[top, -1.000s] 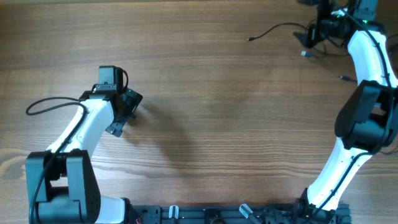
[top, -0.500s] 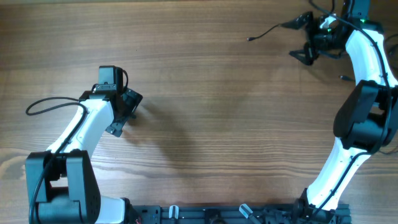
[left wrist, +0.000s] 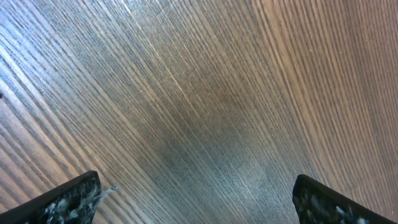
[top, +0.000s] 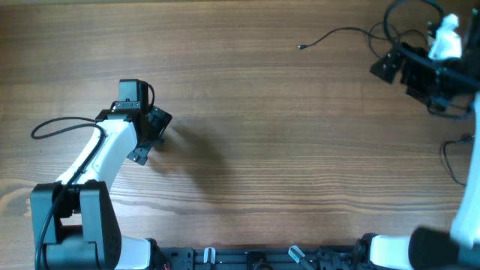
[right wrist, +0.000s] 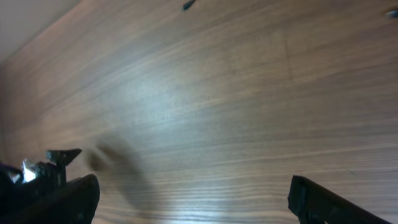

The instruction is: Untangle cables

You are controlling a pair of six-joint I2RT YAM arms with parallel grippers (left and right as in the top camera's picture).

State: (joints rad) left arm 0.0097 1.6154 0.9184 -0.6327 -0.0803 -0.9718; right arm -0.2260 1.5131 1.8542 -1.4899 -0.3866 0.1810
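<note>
**Surface** (top: 247, 97): bare wood grain, seen from overhead, with one arm at each side.

**Left arm** (top: 97, 157): white and black, far to the left of the right gripper.

**Right arm** (top: 471, 214): rises along the right edge, below the right gripper.

**Right gripper** (top: 405, 79): in the top right corner, jaws spread wide and holding nothing. In its wrist view (right wrist: 193, 199) the fingers (right wrist: 68, 196) sit at the lower corners with only wood between them.

**Left gripper** (top: 154, 137): well apart from the right gripper, jaws also spread wide. Its wrist view (left wrist: 199, 208) shows only wood between them.

**Cables** (top: 337, 31): one thin dark strand lies on the surface just left of the right gripper. It curves away from the gripper and ends in a small plug tip (top: 300, 47). The tip also shows at the top edge of the right wrist view (right wrist: 188, 5).

**Second strand** (top: 450, 154): thin, lying below the right gripper near the right edge.

**Dark loops** (top: 405, 11): above the right gripper. They are a loose cable on the surface and arm wiring.
</note>
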